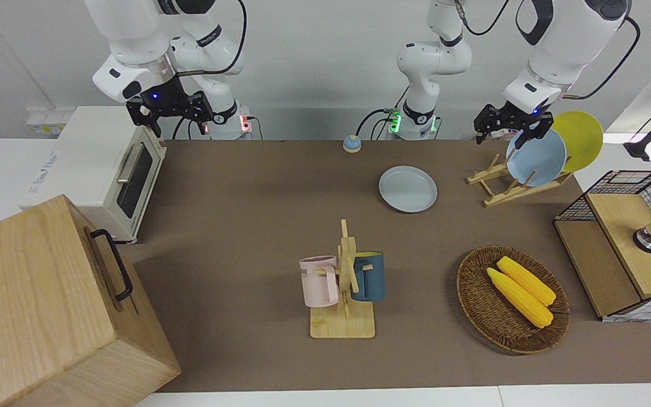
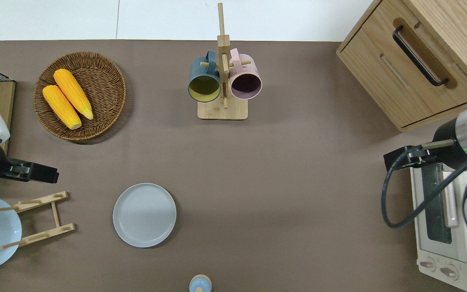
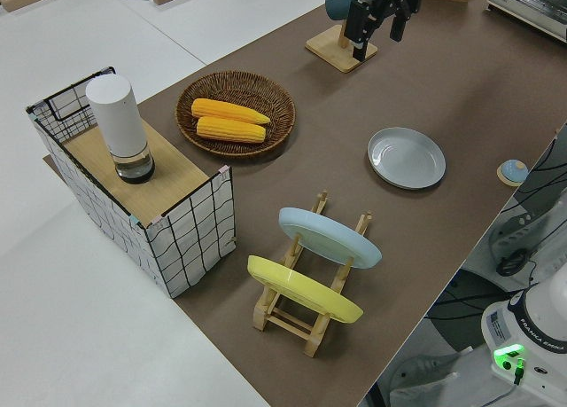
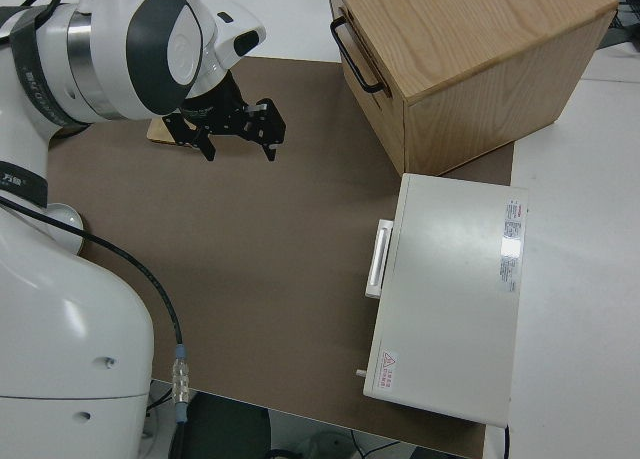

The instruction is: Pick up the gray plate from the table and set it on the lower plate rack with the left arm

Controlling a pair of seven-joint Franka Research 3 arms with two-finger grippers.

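Note:
The gray plate (image 1: 408, 189) lies flat on the brown table (image 1: 246, 226), beside the light-wood plate rack (image 1: 507, 194); it also shows in the overhead view (image 2: 144, 215) and the left side view (image 3: 407, 158). The rack (image 2: 55, 213) holds a sky-blue plate (image 1: 536, 157) and a yellow plate (image 1: 581, 139) at its higher end; its lower pegs, toward the gray plate, are free. My left gripper (image 1: 500, 134) hangs open and empty in the air, over the table just beside the rack (image 2: 53, 177), apart from the gray plate. My right arm is parked, its gripper (image 4: 240, 147) open.
A mug tree (image 1: 343, 282) with a pink and a dark-blue mug stands mid-table. A wicker basket (image 1: 475, 308) holds two corn cobs. A wire-sided box (image 1: 619, 271) with a white cylinder, a wooden drawer box (image 1: 48, 305), a toaster oven (image 1: 94, 169) and a small blue knob (image 1: 351, 143) stand around.

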